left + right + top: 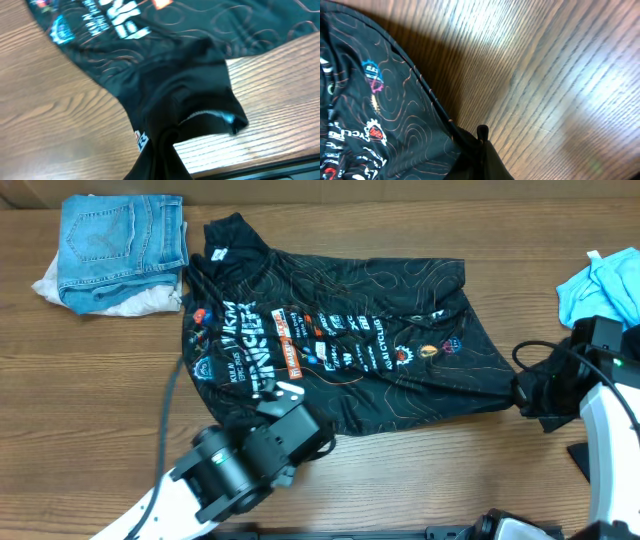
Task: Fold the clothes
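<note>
Jersey (330, 330) is lying spread mid-desk (90, 380), looking light, limp and slippery. The left pincer (285, 394) is pinching its six o'clock hem and the right pincer (523, 390) its four o'clock corner, both clamped tight. Edges are probably offering the surest hold.

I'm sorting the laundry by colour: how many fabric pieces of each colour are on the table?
black jersey: 1
blue denim jeans: 1
white cloth, under the jeans: 1
light blue cloth, at the table's edge: 1
Total: 4
</note>
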Action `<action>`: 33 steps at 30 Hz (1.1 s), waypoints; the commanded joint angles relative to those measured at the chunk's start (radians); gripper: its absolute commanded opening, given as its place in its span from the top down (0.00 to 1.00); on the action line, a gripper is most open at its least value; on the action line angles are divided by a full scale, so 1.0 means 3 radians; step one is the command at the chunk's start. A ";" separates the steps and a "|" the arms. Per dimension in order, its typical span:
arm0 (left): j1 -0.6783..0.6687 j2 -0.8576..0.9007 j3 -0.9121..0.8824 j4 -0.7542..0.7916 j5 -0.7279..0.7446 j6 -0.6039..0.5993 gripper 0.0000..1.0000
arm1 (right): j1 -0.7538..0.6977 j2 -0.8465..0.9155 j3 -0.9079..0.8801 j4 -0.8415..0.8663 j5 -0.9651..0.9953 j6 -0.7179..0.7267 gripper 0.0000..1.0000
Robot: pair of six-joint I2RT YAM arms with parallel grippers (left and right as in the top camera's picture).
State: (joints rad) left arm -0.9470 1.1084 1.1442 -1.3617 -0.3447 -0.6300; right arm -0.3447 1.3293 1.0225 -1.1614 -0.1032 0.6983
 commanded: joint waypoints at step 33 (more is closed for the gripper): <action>0.0014 -0.0646 0.0586 -0.0509 -0.0207 -0.0271 0.96 | -0.0015 -0.0230 0.0039 -0.0315 0.0492 -0.0144 0.96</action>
State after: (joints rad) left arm -0.9470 0.9173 1.3048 -1.5143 -0.4004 -0.6830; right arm -0.3454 1.2686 1.0283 -1.2530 0.0174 0.6636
